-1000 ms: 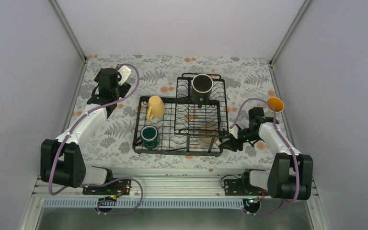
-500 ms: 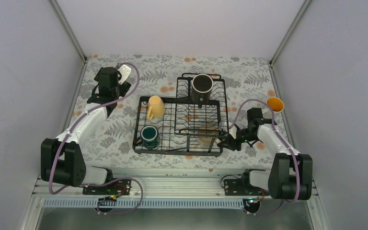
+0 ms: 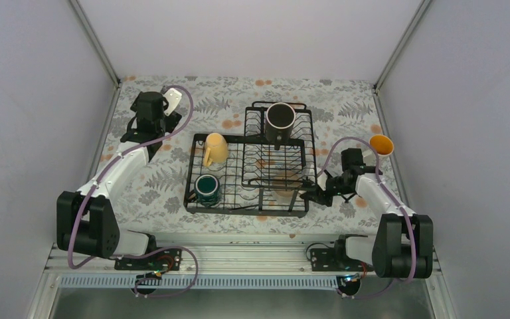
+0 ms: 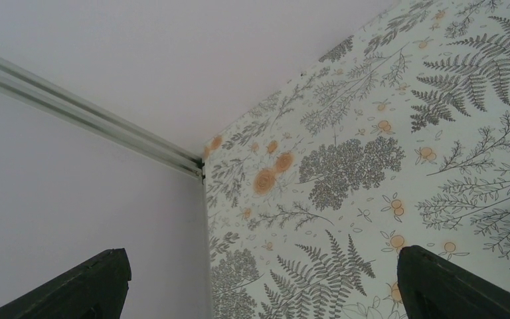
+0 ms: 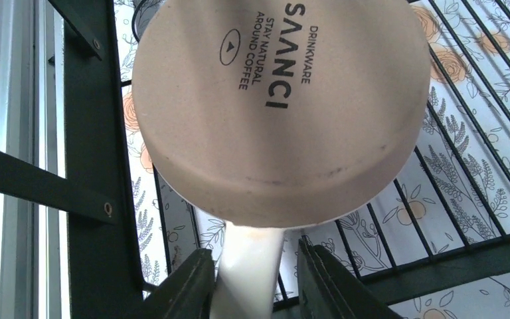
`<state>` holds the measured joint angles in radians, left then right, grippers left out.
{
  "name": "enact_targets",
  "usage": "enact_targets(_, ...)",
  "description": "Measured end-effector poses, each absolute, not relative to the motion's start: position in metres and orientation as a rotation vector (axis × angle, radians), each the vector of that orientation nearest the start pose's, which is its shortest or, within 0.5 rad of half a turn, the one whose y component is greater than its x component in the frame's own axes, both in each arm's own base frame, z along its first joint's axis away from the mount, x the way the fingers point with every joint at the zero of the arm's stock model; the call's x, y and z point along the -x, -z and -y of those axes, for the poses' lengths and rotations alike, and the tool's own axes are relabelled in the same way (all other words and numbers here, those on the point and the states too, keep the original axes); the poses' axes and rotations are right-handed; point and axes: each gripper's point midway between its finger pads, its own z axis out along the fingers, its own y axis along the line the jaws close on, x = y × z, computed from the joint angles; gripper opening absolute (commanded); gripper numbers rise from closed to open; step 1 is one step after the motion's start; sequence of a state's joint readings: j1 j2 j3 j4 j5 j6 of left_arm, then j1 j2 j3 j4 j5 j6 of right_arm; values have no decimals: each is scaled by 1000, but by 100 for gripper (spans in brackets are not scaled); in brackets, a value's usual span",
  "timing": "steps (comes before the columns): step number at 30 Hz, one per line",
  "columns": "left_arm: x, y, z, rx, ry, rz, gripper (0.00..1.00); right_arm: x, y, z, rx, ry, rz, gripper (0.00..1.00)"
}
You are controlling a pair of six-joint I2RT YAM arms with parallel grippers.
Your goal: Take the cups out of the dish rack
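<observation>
A cream-white cup lies base toward my right wrist camera inside the black wire dish rack, near its front right corner. My right gripper straddles the cup's white handle; the left finger touches it, and a thin gap shows at the right finger. The rack also holds a black cup, a pale yellow cup and a teal cup. A tall white cup with an orange inside stands on the table to the right. My left gripper is open and empty near the back left corner.
The patterned table is walled on three sides. Rack wires and a thick black rack frame crowd closely round my right gripper. The left arm stretches along the table's left side.
My right gripper has narrowed its jaws round the cream-white cup's handle. The left arm has stayed put.
</observation>
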<state>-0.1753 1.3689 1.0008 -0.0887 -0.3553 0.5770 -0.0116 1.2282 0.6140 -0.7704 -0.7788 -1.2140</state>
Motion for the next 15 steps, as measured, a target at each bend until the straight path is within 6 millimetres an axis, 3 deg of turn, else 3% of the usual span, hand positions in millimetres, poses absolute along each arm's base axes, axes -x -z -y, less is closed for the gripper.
enact_targets(15, -433, -238, 16, -534, -612, -1975, 100, -208, -79, -118, 1444, -689, -1985, 4)
